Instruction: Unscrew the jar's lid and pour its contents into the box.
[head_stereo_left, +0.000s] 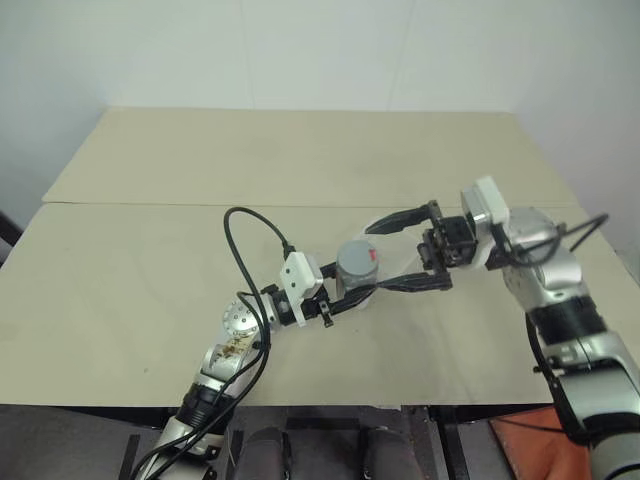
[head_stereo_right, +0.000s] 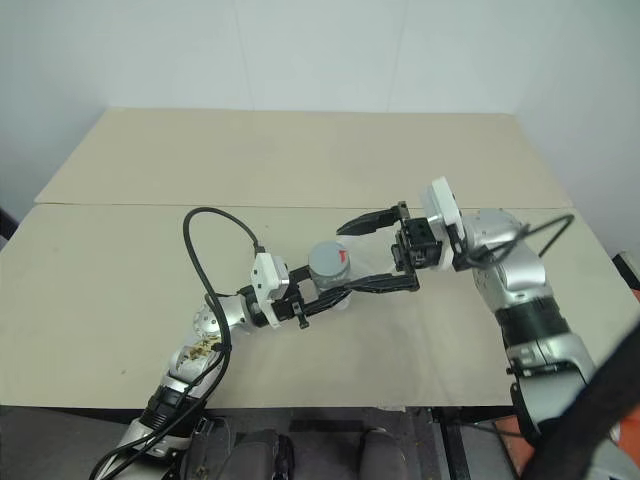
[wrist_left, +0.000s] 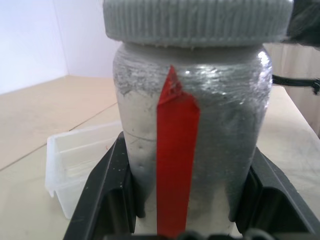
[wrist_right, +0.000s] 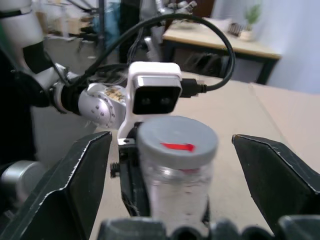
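Grey jar sits upright at frame centre in head views, w/ lid on top, red mark showing on lid. Left gripper clamps jar body from lower left; in left wrist view both black fingers press against jar sides, red strip running down jar front, ribbed lid above. Right gripper comes in from right of centre, jaws spread wide, one finger above jar level and one below in head view; neither finger touches jar or lid. Right wrist view: lid sits between the two spread fingers, clear gaps both sides. Box, clear plastic, stands on tan table just beside jar per left wrist view; in head view a bit of clear plastic shows behind jar, near right gripper. Contents: cannot tell, jar wall clear but smeared. Black cable loops off left arm, centre-left of frame.
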